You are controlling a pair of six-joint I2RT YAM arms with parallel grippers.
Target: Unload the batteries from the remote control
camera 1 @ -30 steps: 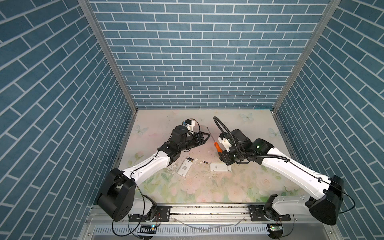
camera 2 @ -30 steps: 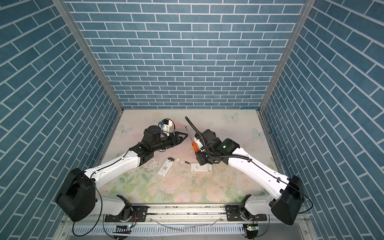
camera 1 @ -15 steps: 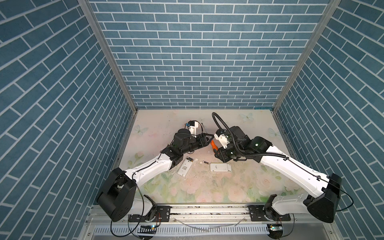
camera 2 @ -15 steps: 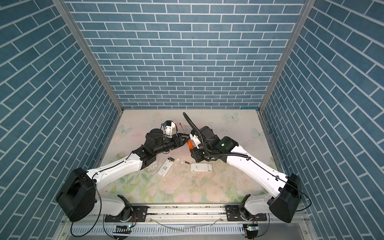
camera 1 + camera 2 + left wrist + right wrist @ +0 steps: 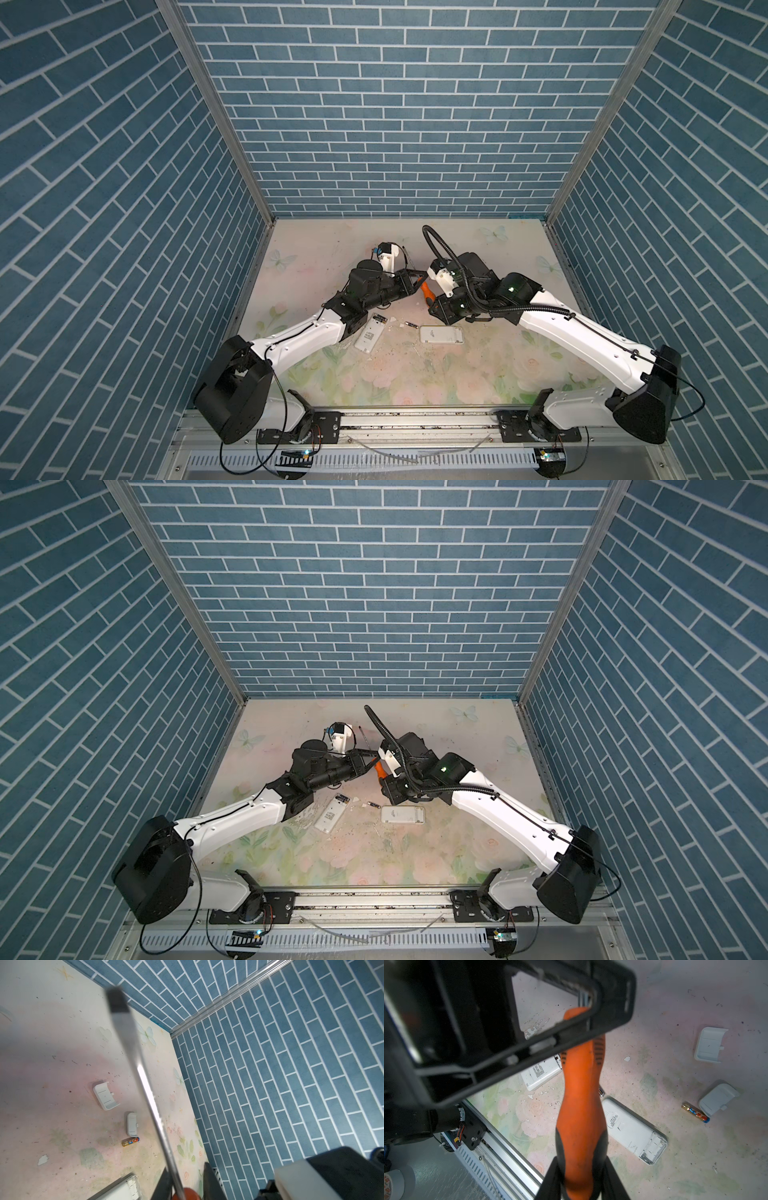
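Floral tabletop (image 5: 415, 382) looked pretty scuffed, and mid-frame we saw the left gripper (image 5: 420, 279) and right gripper (image 5: 435, 302) both clamped on the orange screwdriver (image 5: 427, 291), one loose battery (image 5: 409, 325) lying just below between two white remotes (image 5: 370, 337).

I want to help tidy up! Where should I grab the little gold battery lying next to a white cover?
Pinch the gold battery across its barrel, nearer the gold end, coming straight down. It lies flat on the table, and the small white cover crowds its blue end, so there looks to be more finger room at the gold end.
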